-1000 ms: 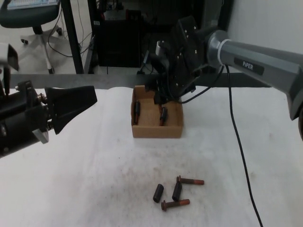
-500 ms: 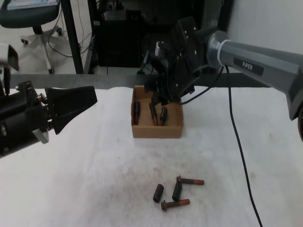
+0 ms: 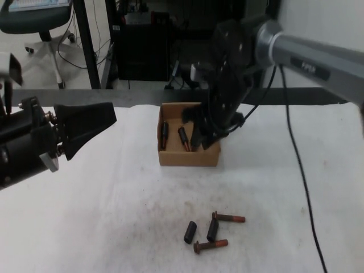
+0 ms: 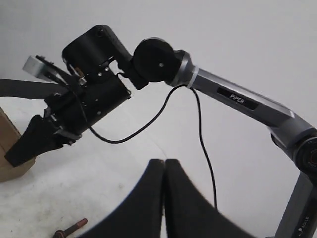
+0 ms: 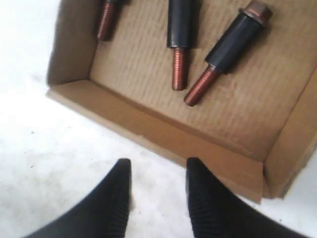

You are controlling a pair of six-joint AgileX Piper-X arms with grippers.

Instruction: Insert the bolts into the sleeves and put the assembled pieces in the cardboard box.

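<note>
The cardboard box point(image 3: 187, 154) holds assembled pieces, each a black sleeve on a copper bolt: one point(image 5: 229, 43), a second point(image 5: 180, 29) and a third point(image 5: 105, 20) partly cut off. My right gripper point(image 5: 157, 173) hangs open and holds nothing, just over the box's rim point(image 5: 163, 136), at the box's right side point(image 3: 200, 135). Two loose sleeves point(image 3: 190, 232) point(image 3: 212, 229) and two bolts point(image 3: 228, 217) point(image 3: 210, 245) lie on the white cloth near the front. My left gripper point(image 4: 164, 171) is shut with nothing in it, held above the bench's left side point(image 3: 108, 118).
The white cloth point(image 3: 114, 216) covers the bench, with free room around the loose parts. A black cable point(image 3: 296, 170) trails down the right side. Both loose bolts lie to the right of the left gripper. A desk frame and an office chair stand behind the bench.
A third assembled piece dropped from the right gripper into the box. The right arm then shifted right and toward the box's near edge. The left arm stayed still.
</note>
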